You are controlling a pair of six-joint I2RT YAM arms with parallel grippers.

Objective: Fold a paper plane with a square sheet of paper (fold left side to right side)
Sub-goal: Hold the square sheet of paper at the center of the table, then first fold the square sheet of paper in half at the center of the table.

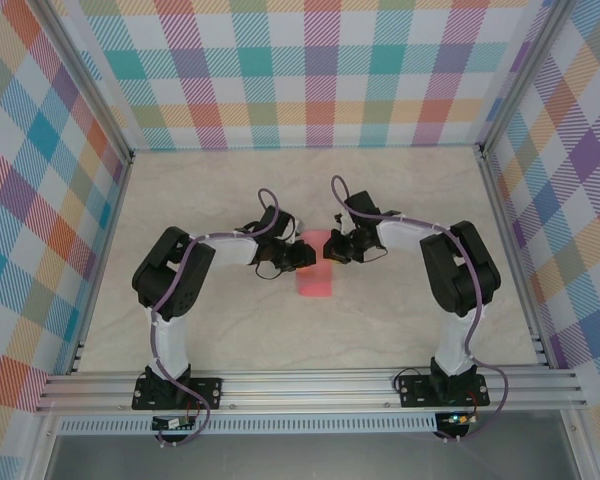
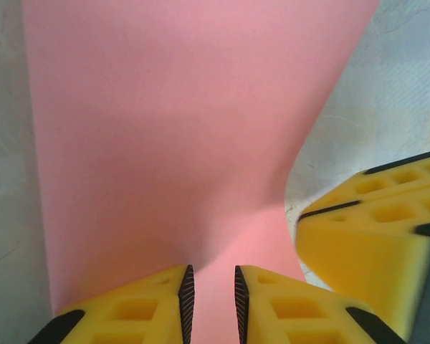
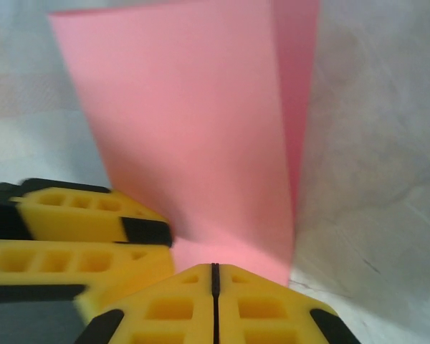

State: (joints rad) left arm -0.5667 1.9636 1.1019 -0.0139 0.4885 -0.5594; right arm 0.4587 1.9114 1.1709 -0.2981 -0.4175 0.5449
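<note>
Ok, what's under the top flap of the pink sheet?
In the right wrist view, a second layer of the square sheet of paper peeks out along the flap's right edge, with the marbled table beneath. Whatever lies between the layers is covered.

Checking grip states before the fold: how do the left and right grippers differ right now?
The left gripper has its jaws slightly apart, with the square sheet of paper showing in the gap; the right gripper has its jaws pressed together. The left gripper sits on the sheet's left side, the right gripper on its right side. Both have yellow fingers and work the sheet's far half.
</note>
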